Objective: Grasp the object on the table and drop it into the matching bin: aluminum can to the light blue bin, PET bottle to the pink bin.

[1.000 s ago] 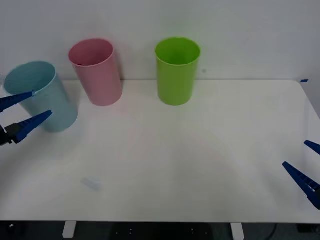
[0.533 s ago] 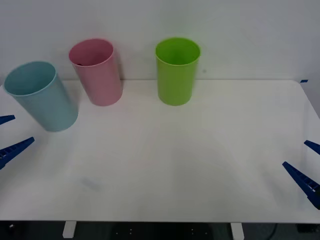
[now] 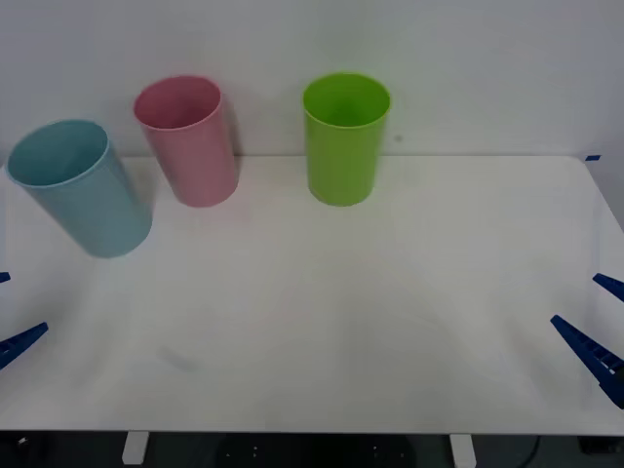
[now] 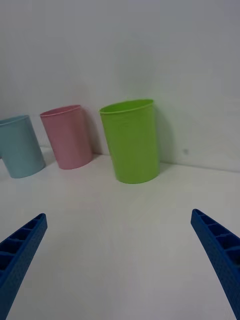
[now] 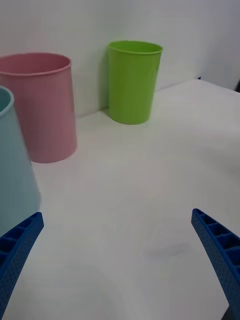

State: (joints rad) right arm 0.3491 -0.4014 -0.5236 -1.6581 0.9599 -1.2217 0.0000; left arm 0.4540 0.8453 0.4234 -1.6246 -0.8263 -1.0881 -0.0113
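The pink bin (image 3: 187, 141) stands upright at the back left of the white table (image 3: 322, 292), with the light blue bin (image 3: 80, 190) to its left and nearer to me. The object, a PET bottle, is out of view, and so is any aluminum can. My left gripper (image 3: 19, 304) hangs open at the table's near left edge, with nothing between its fingers (image 5: 15, 250). At the near right edge my right gripper (image 3: 575, 298) is also open and holds nothing. In the right wrist view the pink bin (image 4: 67, 137) and the light blue bin (image 4: 20, 146) stand far ahead.
A lime green bin (image 3: 344, 136) stands upright at the back centre, right of the pink one. A white wall rises directly behind the bins. A faint smudge (image 3: 177, 359) marks the tabletop at the near left.
My left gripper has drawn back from beside the light blue bin toward the near left edge, staying open. The right gripper and the bins have not moved.
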